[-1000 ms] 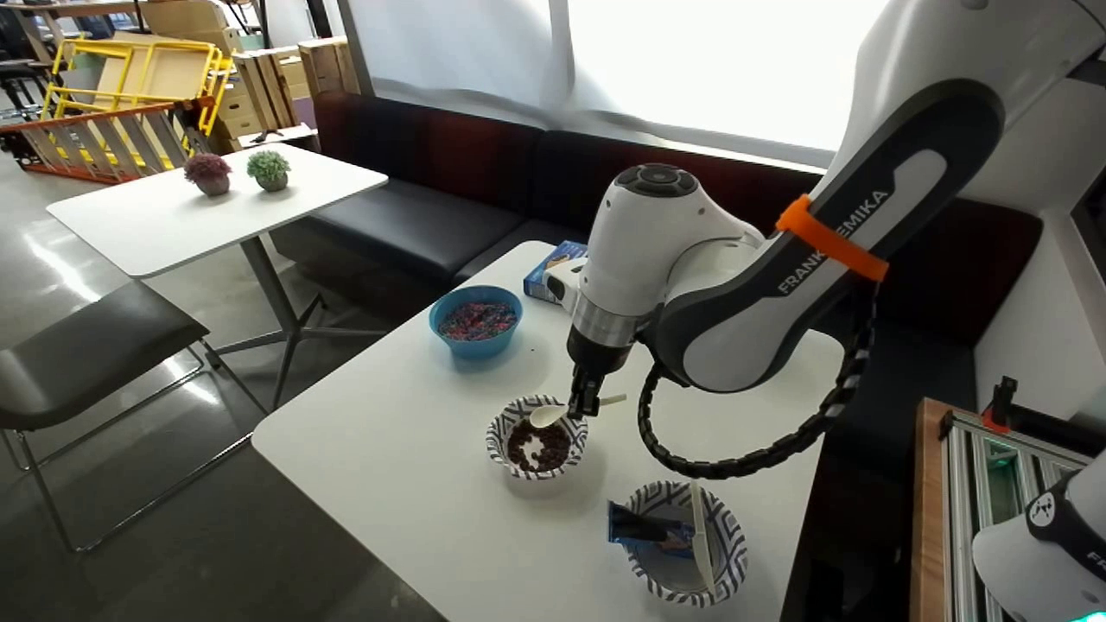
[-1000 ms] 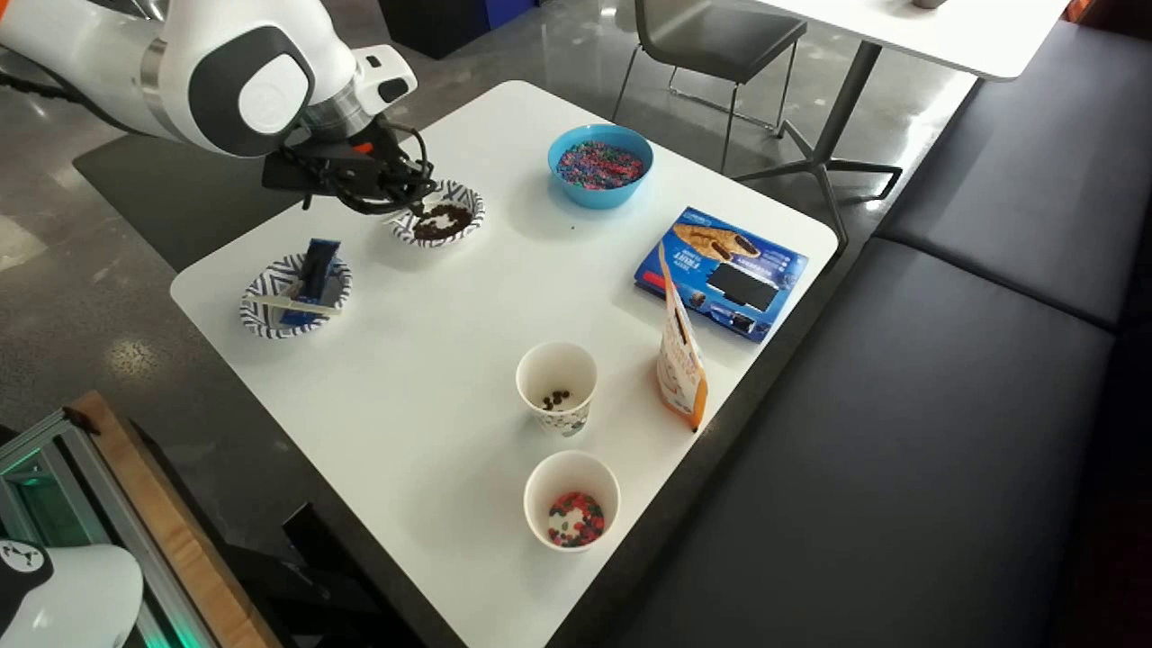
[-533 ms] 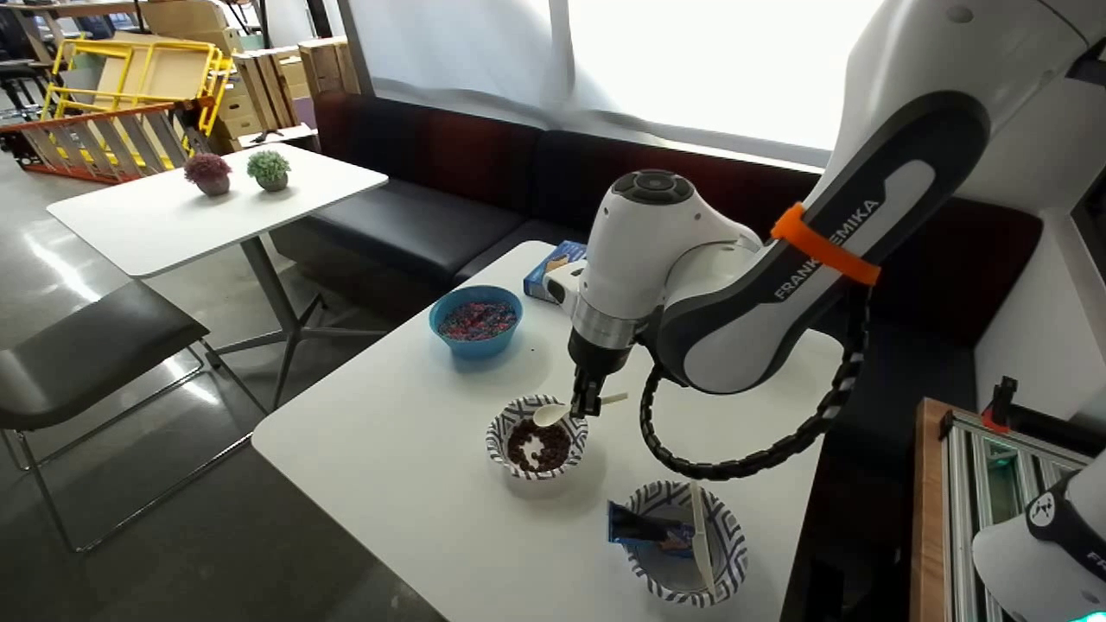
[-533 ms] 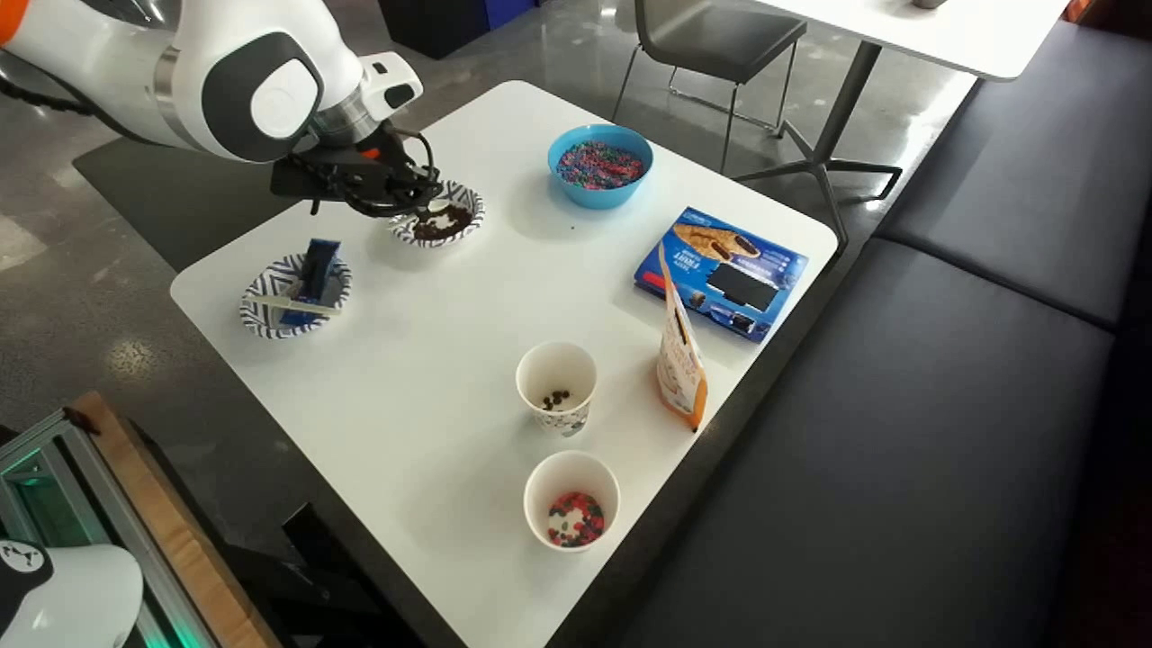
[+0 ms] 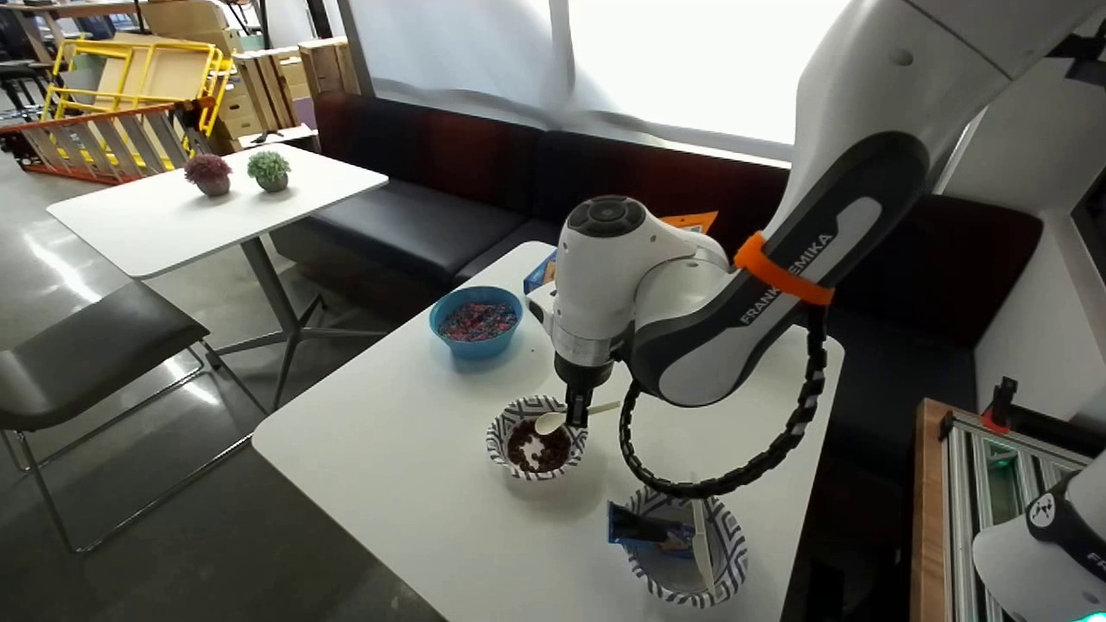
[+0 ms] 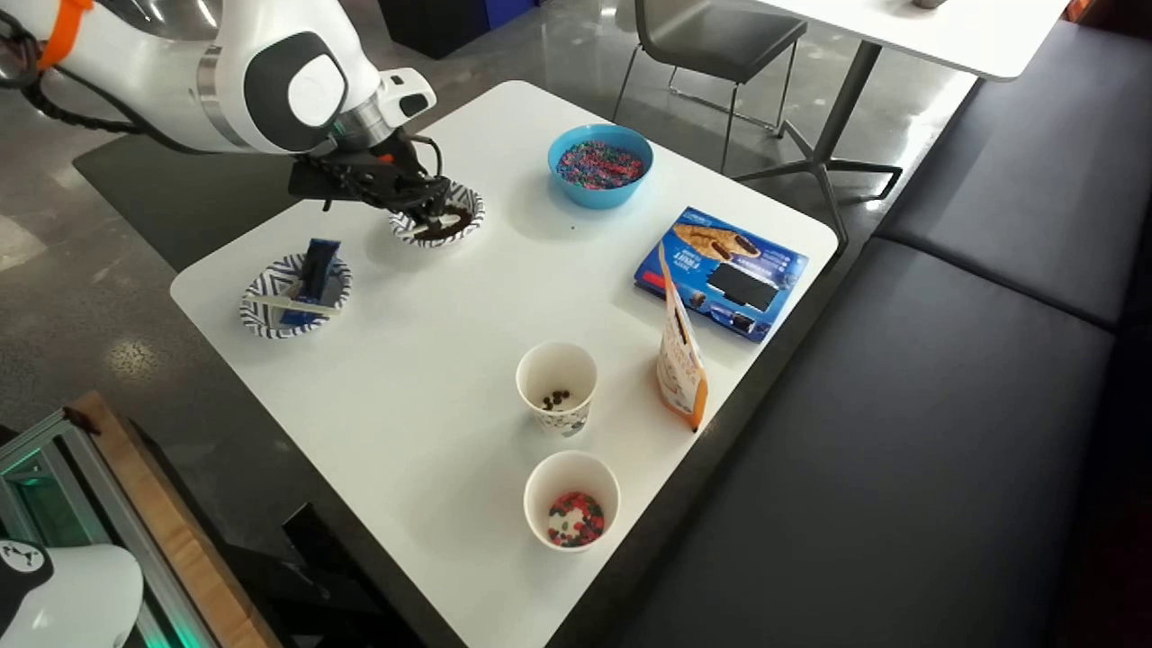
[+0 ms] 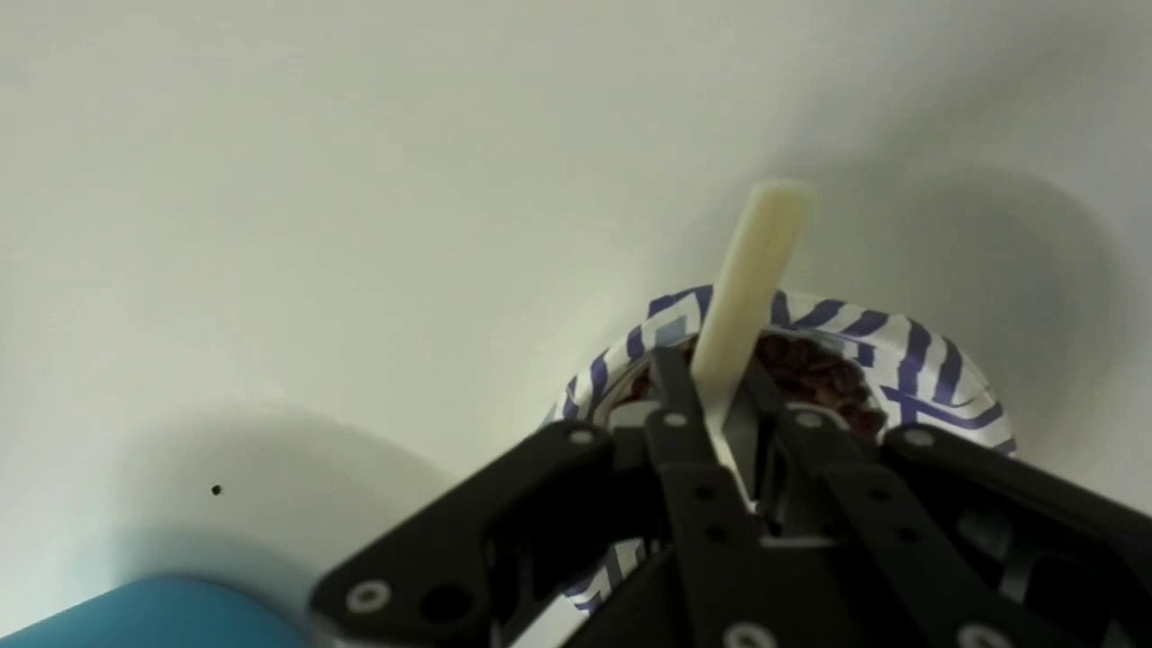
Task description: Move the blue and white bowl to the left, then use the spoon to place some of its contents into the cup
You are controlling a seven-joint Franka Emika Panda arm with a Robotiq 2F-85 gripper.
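Observation:
My gripper (image 5: 577, 421) is shut on the handle of the pale spoon (image 5: 605, 407). The gripper is above the near-arm side of the blue and white bowl (image 5: 498, 436). The spoon's scoop end hangs over the brown contents; I cannot tell if it touches them. In the wrist view the gripper (image 7: 717, 387) pinches the spoon handle (image 7: 754, 270), which points up past the rim of the bowl (image 7: 927, 369); the scoop is hidden there. A white paper cup (image 6: 562, 421) with a few brown pieces stands across the table. Another white cup (image 6: 600, 477) holds red and dark pieces.
A plain blue bowl (image 6: 580, 195) with coloured pieces stands beyond the patterned bowl. A wider striped bowl (image 5: 734, 553) holds a blue packet (image 5: 657, 529) and a second spoon (image 5: 702, 553). A blue box (image 6: 765, 256) and an orange-white bag (image 6: 679, 369) stand near the bench edge.
The arm has come lower and shifted slightly, and the wrist has turned a little. The spoon's scoop has sunk slightly toward the brown contents. The bowls and cups have not moved.

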